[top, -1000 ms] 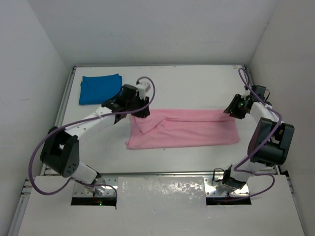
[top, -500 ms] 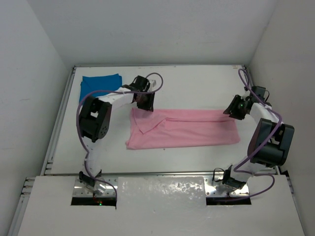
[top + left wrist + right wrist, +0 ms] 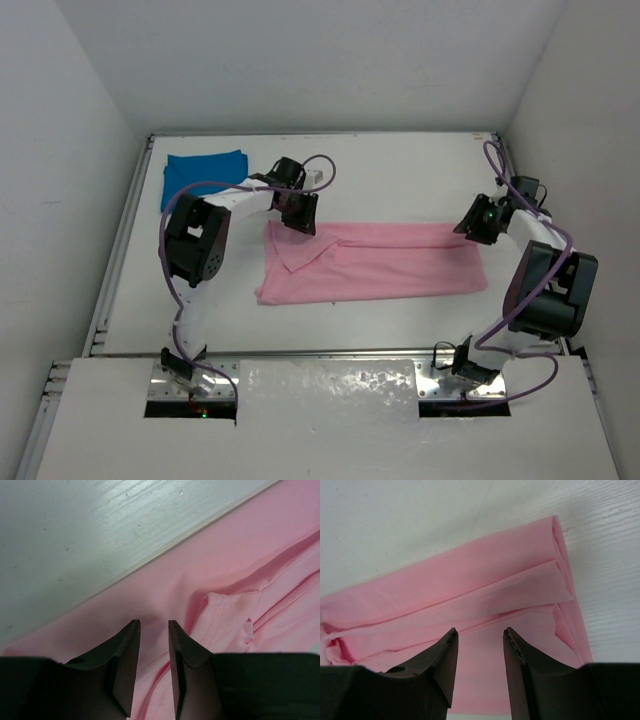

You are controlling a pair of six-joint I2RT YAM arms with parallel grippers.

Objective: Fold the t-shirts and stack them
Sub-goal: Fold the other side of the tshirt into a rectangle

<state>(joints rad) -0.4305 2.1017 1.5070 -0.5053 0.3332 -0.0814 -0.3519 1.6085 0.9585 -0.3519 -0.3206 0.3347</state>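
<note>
The light pink t-shirt (image 3: 380, 260) lies folded into a long strip across the middle of the table. Its left end is rumpled with a sleeve fold (image 3: 230, 615). The bright blue t-shirt (image 3: 203, 178) is a small folded rectangle at the far left. My left gripper (image 3: 300, 212) (image 3: 153, 623) hovers over the pink strip's far left corner. Its jaws stand a narrow gap apart with nothing pinched between them. At the strip's far right corner my right gripper (image 3: 478, 220) (image 3: 480, 631) is open above the layered end (image 3: 560, 565).
White walls close the table on three sides, with a raised rail (image 3: 125, 230) along the left edge. Purple cables (image 3: 320, 175) loop off both arms. Bare white tabletop (image 3: 400, 180) lies behind the pink strip and in front of it.
My left arm has come down and its gripper has shifted slightly right and away, staying over the pink strip's far left corner. The right arm has not moved.
</note>
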